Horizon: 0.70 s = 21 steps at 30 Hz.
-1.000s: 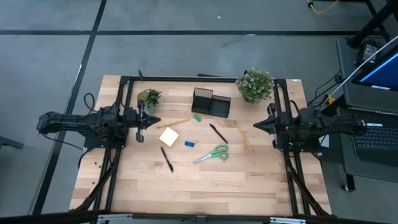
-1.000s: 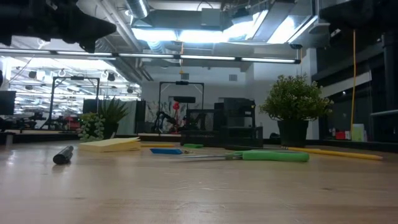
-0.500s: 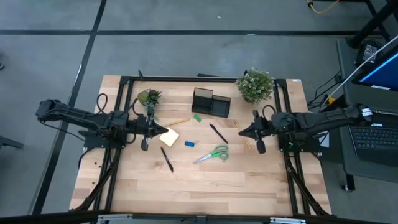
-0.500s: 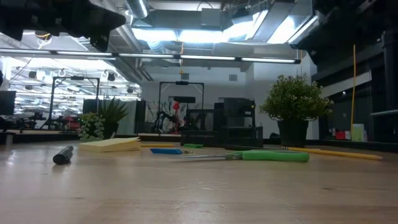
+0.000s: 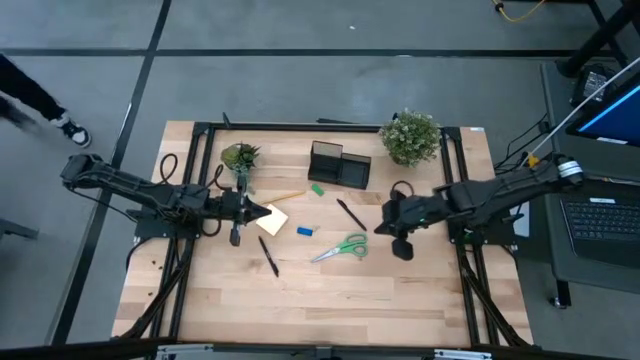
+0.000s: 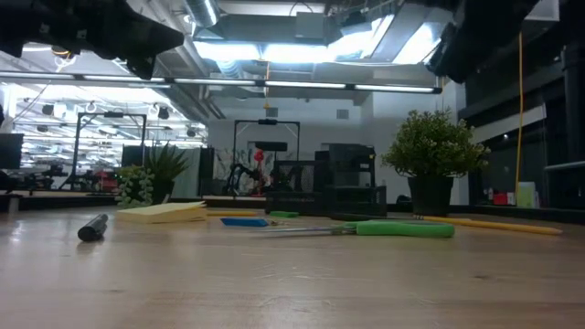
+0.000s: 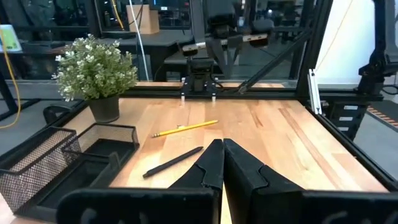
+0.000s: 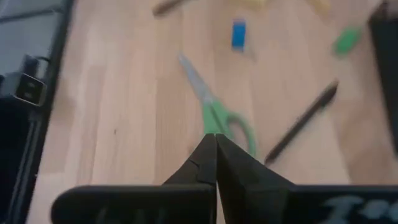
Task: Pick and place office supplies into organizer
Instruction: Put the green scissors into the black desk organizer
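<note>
Just ahead of the right gripper [image 5: 380,229], fingers pressed together, lie the scissors [image 5: 342,247], blades pointing away; left gripper [image 5: 262,211] likewise closed.

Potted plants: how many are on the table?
2. A small plant stands left of the organizer; a bigger plant stands to its right. None looks hidden.

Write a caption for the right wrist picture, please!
Shut right end effector above green-handled scissors, beside a black pen.
</note>
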Each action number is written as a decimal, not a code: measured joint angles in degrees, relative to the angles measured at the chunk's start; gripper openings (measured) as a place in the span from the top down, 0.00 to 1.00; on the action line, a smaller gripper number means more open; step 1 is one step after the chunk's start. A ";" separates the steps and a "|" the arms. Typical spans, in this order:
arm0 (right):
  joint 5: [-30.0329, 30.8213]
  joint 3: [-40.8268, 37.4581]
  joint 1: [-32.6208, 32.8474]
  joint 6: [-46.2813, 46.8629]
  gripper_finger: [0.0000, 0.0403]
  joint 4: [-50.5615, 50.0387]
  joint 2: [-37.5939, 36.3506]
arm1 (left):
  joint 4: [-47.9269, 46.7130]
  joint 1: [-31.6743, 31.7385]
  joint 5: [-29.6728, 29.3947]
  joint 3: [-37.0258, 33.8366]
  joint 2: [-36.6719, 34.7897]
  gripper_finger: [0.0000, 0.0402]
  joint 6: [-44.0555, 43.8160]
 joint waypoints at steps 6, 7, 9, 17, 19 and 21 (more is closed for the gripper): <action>-0.04 6.97 0.20 11.51 0.98 -11.71 10.56 | -0.02 0.01 0.00 0.00 0.00 1.00 0.90; -0.11 7.71 0.20 12.79 0.98 -12.59 12.17 | -0.04 0.01 0.00 0.00 0.00 1.00 1.20; -0.99 8.80 0.18 13.40 0.98 -12.69 14.96 | -0.04 0.01 -0.02 0.02 0.00 0.99 1.84; -3.54 10.74 0.18 21.89 0.98 -12.06 22.21 | -0.04 0.07 -0.07 0.02 0.00 0.99 3.15; -3.46 10.74 0.18 23.93 0.96 -12.06 23.33 | -0.05 0.07 -0.07 0.02 0.00 0.99 3.14; -2.80 10.74 0.18 26.70 0.93 -11.35 24.45 | -0.06 0.07 -0.07 0.02 0.00 0.99 3.15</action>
